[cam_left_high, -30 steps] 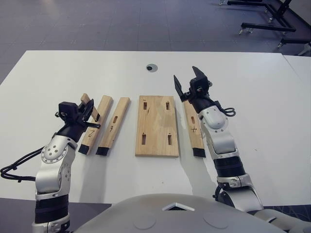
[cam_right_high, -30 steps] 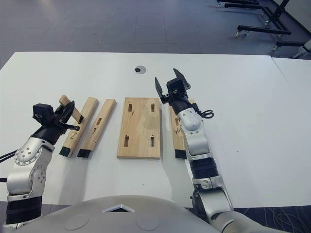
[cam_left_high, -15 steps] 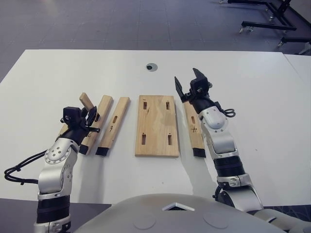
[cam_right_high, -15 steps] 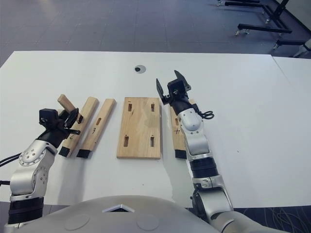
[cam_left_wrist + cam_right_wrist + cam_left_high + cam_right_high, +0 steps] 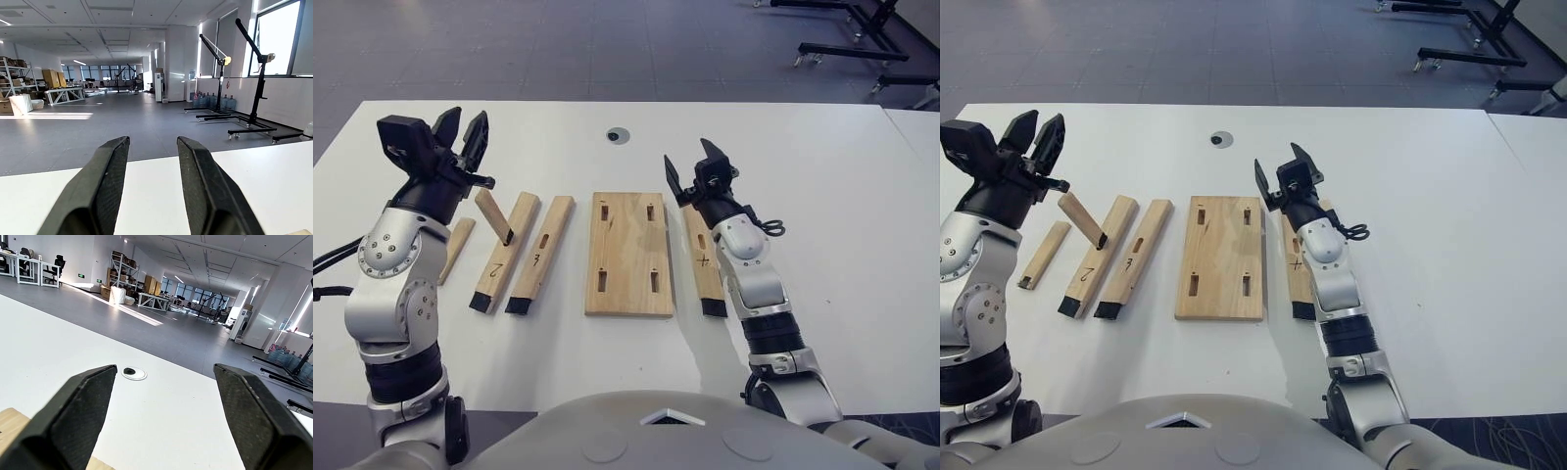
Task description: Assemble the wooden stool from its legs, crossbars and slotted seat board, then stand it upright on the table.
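Left gripper [image 5: 464,125], fingers spread and empty, is lifting clear of the crossbar [image 5: 493,213], which I am leaving standing in the slot of leg [image 5: 504,255] two, left of the seat board [image 5: 628,255]; no other joint is assembled yet.

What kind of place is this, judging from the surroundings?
Probably a large workshop or warehouse-style lab: a wide grey floor, storage shelves along the wall, wheeled black stands, and a white table.

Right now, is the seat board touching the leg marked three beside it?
Apart. The left eye view shows a strip of bare table between the seat board and that leg.
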Motion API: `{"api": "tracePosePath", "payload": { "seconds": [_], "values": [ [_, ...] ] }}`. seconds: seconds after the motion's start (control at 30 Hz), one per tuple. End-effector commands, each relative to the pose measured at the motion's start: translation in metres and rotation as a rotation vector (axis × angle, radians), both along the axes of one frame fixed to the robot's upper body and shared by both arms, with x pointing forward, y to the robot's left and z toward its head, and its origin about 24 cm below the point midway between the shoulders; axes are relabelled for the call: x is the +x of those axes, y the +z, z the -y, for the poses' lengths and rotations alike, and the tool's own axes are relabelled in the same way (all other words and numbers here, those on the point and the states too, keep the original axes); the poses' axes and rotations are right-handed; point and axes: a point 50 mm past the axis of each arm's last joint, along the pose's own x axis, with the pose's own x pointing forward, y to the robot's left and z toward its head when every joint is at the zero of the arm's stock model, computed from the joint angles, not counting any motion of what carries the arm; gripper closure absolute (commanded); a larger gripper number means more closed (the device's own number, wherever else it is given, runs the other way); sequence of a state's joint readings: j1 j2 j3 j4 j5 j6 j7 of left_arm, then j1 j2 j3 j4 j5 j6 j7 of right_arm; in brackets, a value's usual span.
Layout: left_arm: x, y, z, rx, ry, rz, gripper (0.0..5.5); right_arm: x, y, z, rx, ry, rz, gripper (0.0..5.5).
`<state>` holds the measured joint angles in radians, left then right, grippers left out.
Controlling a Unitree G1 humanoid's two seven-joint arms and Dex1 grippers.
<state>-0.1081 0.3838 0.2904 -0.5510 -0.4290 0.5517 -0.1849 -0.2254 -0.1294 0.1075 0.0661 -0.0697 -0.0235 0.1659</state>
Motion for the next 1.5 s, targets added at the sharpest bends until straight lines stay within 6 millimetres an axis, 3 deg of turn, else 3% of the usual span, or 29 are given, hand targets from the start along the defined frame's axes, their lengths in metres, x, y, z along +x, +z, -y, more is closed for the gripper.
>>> {"api": "tracePosePath", "payload": {
  "seconds": [0.03,0.43,0.47,0.57,0.7,0.77,1.1,1.37,1.5],
  "values": [
    [0.008,0.008,0.007,-0.027,-0.024,0.003,3.74,0.004,0.004,-0.004,0.010,0.005,0.018,1.87],
    [0.024,0.013,0.019,-0.015,-0.101,0.000,3.74,0.006,0.006,-0.004,0.010,0.013,0.029,1.87],
    [0.027,0.007,0.018,-0.012,-0.100,-0.023,3.74,0.006,0.005,-0.004,0.010,0.013,0.027,1.87],
    [0.033,-0.038,0.005,0.014,-0.047,-0.182,3.74,0.006,0.005,-0.007,0.005,0.028,0.024,1.87],
    [0.025,-0.107,-0.013,-0.016,-0.004,-0.378,3.74,0.007,0.006,-0.001,0.023,0.022,0.010,1.87],
    [0.023,-0.116,-0.012,-0.024,-0.011,-0.384,3.74,0.008,0.007,0.001,0.014,0.028,0.011,1.87],
    [0.032,-0.083,0.006,-0.053,-0.068,-0.242,3.74,0.008,0.008,0.000,0.019,0.019,0.017,1.87],
    [0.015,0.009,0.005,-0.075,-0.043,0.058,3.74,0.005,0.006,0.008,0.012,-0.015,0.017,1.87],
    [-0.010,0.021,0.001,-0.051,0.033,0.138,3.74,-0.001,0.002,0.013,0.015,-0.041,0.006,1.87]
  ]
}}
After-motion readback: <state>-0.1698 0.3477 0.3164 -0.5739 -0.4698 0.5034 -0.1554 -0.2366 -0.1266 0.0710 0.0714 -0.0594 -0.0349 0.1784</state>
